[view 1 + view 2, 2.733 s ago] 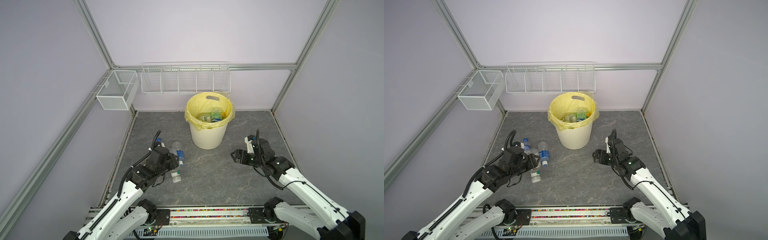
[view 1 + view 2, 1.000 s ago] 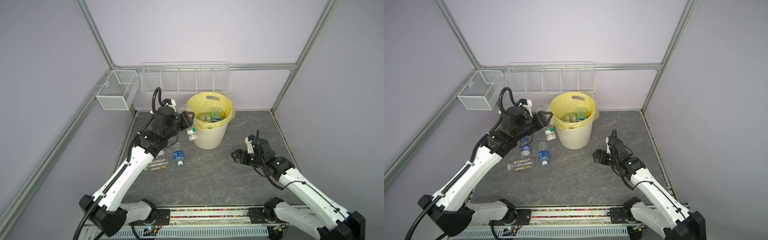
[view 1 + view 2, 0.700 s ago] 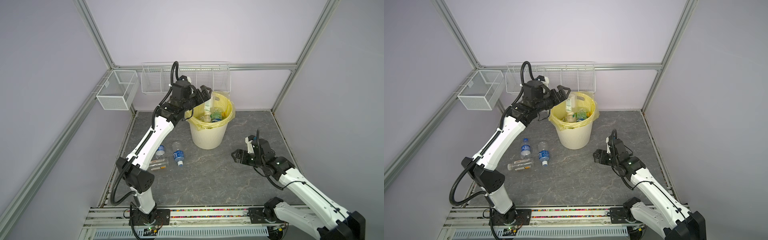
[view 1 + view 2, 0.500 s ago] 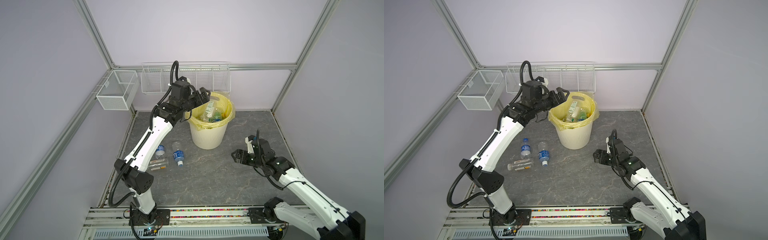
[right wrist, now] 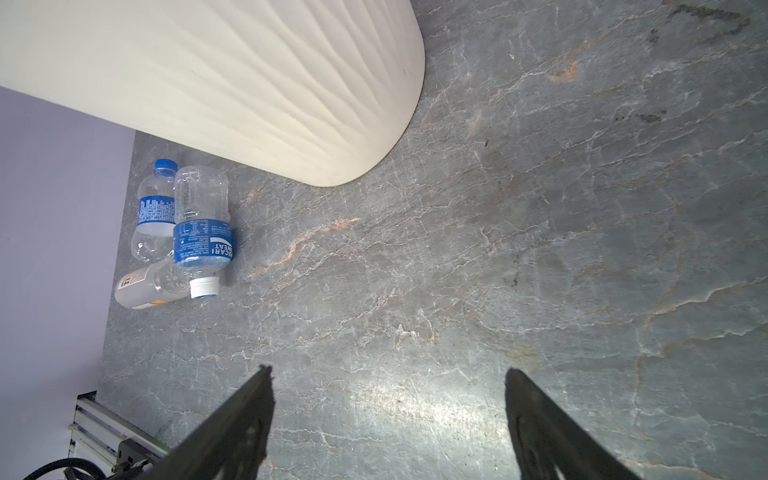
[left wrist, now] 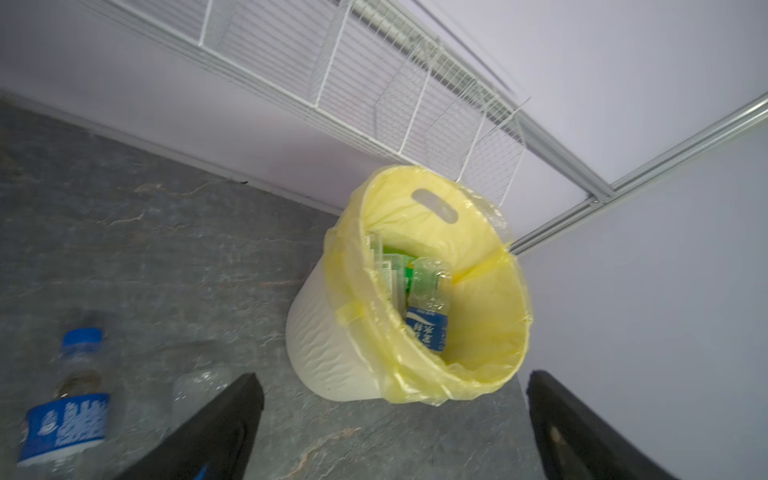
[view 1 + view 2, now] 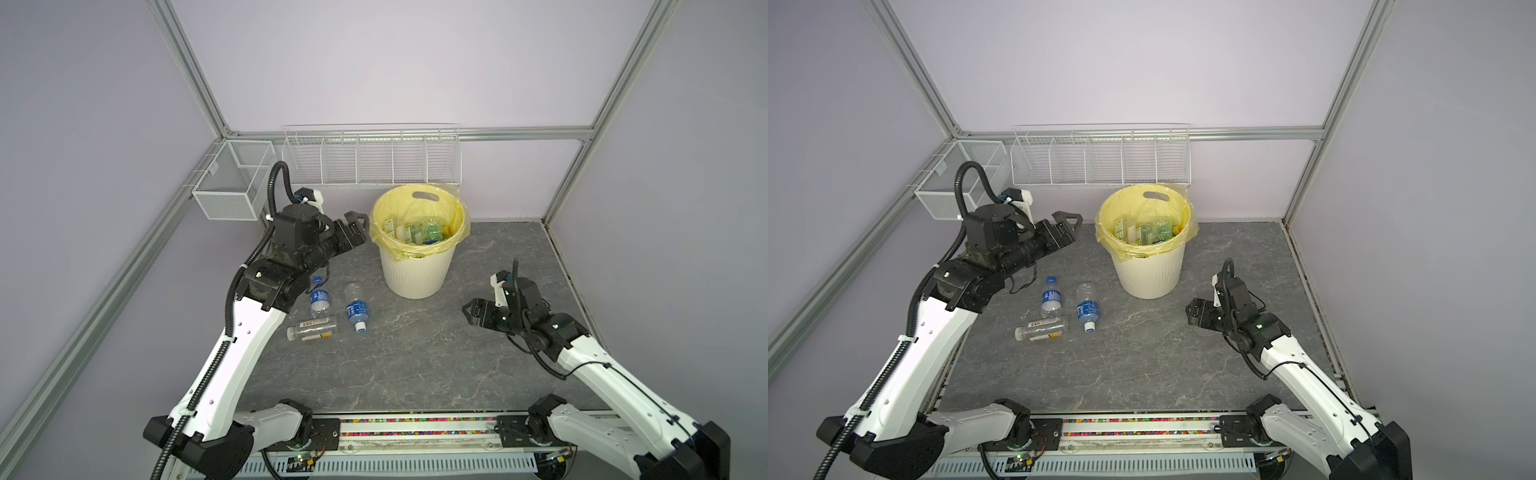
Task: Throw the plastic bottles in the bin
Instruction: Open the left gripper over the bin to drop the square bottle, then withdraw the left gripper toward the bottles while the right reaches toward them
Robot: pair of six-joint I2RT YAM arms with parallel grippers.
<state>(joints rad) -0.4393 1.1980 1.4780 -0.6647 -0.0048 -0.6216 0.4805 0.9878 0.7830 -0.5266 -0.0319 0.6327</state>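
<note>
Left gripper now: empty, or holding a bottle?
Empty: the left gripper is open. In the left wrist view its fingers stand wide apart, with only the bin and table seen beyond the gap.

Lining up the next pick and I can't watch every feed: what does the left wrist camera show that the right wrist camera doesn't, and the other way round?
Left wrist only: inside the bin, where a blue-labelled bottle sits among others in the yellow bag; also the wire basket on the wall. Right wrist only: the white-labelled bottle, and the white-capped bottle whole, cap included. Both: the bin's ribbed wall, the blue-capped bottle and the grey table.
</note>
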